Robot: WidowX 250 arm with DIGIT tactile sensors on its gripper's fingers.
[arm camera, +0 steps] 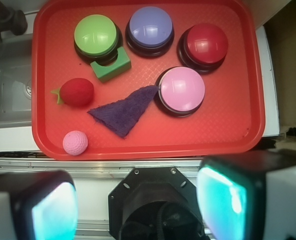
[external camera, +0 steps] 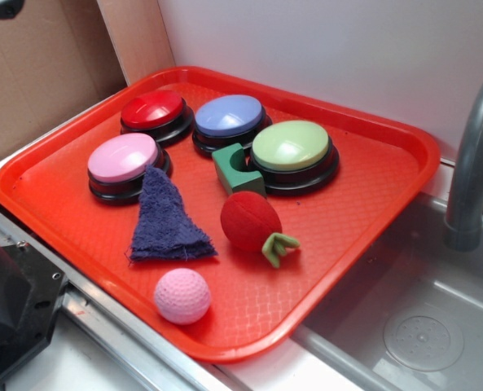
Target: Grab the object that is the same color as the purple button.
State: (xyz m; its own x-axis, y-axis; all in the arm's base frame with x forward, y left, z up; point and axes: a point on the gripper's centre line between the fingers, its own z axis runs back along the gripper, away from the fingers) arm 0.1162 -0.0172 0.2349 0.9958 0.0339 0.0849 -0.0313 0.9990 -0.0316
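A: The target is the purple cloth scrap (external camera: pixel 167 220), a fuzzy triangle lying flat near the middle of the red tray (external camera: pixel 363 175). Its narrow tip touches the base of the pink button (external camera: pixel 124 161); its wide frayed edge points toward the pink ball (external camera: pixel 182 296).

B: And its colour matches the purple button (external camera: pixel 229 118) at the back, between the red button (external camera: pixel 153 112) and the green button (external camera: pixel 292 148)?

A: Close enough; nothing else on the tray is that shade. The red strawberry toy (external camera: pixel 252 221) sits just beside the cloth, the green block (external camera: pixel 238 170) behind it.

B: Which step, then?

A: Judging by the layout, the approach has not begun. The gripper (arm camera: pixel 138 200) hangs above the tray's near edge, looking straight down; its fingers (arm camera: pixel 227 197) are spread wide and hold nothing.

B: Next move?

A: Probably forward over the cloth's middle, then down low enough to pinch thin fabric, clear of the pink button.
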